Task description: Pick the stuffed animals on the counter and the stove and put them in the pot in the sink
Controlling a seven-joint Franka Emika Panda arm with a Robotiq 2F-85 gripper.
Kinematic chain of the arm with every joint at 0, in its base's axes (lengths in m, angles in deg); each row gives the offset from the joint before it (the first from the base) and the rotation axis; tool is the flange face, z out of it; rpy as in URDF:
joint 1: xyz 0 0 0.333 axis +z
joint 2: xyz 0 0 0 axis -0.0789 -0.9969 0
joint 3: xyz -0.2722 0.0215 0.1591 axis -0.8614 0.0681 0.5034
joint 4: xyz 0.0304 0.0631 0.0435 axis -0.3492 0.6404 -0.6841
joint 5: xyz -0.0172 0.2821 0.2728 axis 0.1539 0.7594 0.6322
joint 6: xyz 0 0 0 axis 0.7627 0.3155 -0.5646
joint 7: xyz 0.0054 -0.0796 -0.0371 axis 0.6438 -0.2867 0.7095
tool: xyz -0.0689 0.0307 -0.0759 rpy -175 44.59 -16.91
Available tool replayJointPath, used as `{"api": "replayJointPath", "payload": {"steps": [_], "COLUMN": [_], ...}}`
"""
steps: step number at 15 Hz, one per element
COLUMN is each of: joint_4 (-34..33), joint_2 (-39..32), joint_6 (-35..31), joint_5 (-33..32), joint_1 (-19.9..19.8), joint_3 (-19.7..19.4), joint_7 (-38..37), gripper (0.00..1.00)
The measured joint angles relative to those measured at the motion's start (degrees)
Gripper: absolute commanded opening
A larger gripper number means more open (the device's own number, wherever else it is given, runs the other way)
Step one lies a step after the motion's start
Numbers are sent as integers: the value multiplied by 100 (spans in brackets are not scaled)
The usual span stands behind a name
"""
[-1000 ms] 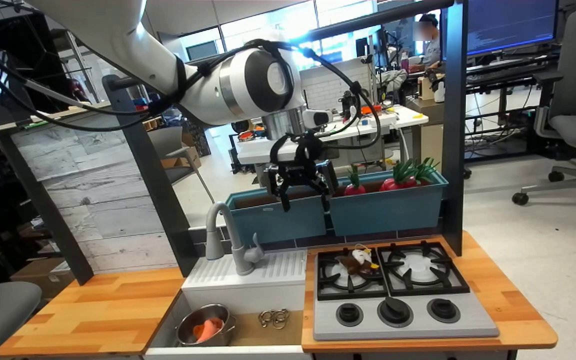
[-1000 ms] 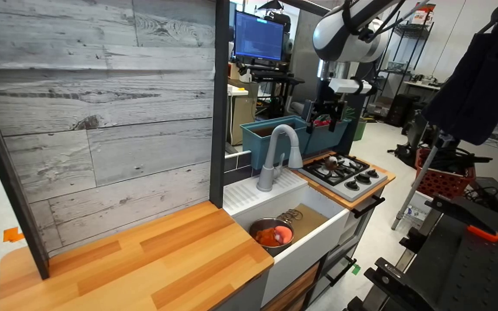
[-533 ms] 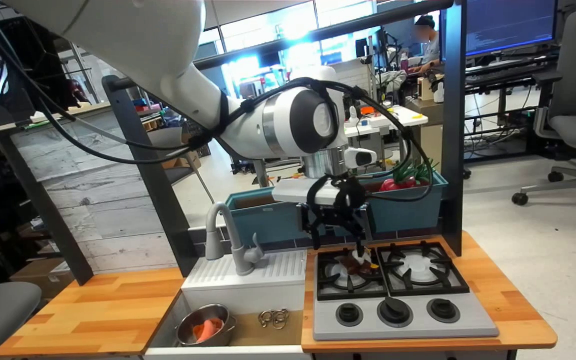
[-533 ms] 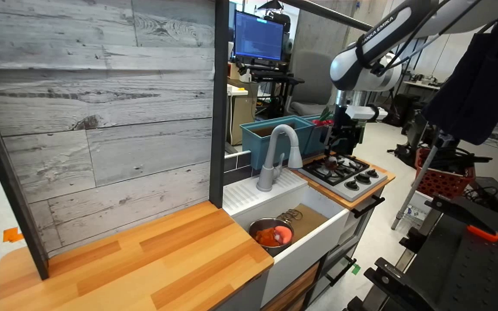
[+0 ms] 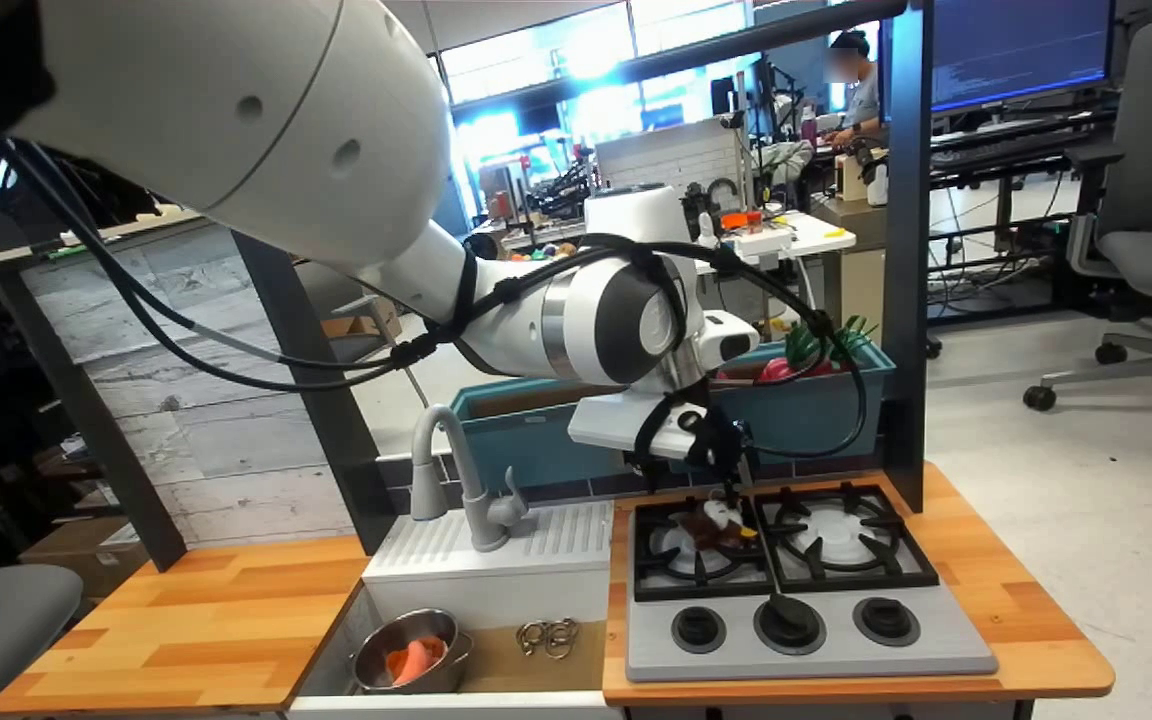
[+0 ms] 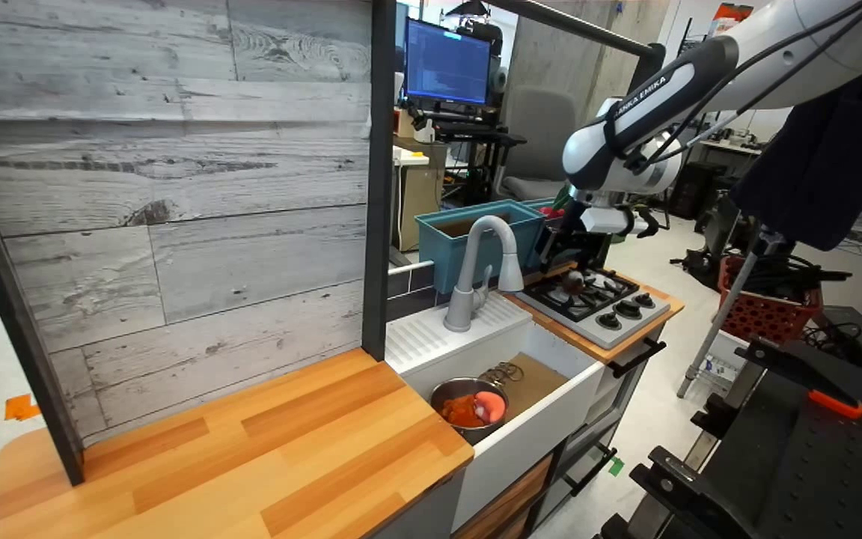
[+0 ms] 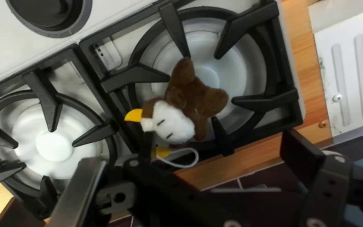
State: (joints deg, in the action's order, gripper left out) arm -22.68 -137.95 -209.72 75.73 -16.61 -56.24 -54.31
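A brown plush toy point(image 7: 197, 97) with a white head and yellow beak lies on the burner grate of the stove point(image 5: 656, 640) nearest the sink. My gripper point(image 7: 221, 145) hangs low over the back of that burner, fingers wide apart with nothing between them. In the wrist view its left finger overlaps the toy's head; whether they touch I cannot tell. In both exterior views the silver pot point(image 5: 448, 677) stands in the sink point(image 6: 528, 427). An orange-red plush toy point(image 6: 462, 412) rests inside it. No toy shows on the left counter point(image 5: 186, 620).
A grey faucet point(image 5: 436, 430) rises behind the sink, between pot and stove. Teal planter boxes point(image 5: 546, 450) line the back, close to my gripper. Metal rings point(image 5: 548, 637) lie on the sink floor. A grey plank panel point(image 6: 191, 224) stands behind the left counter.
The arm has come down and across from above the planters to the stove, and the gripper has tilted. Its jaws stay open. The toys and pot have not moved.
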Motion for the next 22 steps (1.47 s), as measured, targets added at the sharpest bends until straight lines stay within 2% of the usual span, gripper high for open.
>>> {"api": "replayJointPath", "payload": {"steps": [2, 3, 5, 13, 15, 17, 22], "joint_4": [-137, -190, -266, -364, -376, -400, -412], "joint_2": [-132, -173, -209, -208, -208, -208, -169], "joint_6": [0, 0, 0, 76, 191, 317, 505], "joint_5": [0, 0, 0, 0, 0, 0, 0], "joint_1": [1, -1, -6, -122, -164, -182, -180], "joint_3": [0, -1, -1, -6, -7, -6, 27], "joint_7": [-6, -9, -9, -16, -39, -72, 21], "gripper": [100, 75, 66, 4, 0, 3, 3]}}
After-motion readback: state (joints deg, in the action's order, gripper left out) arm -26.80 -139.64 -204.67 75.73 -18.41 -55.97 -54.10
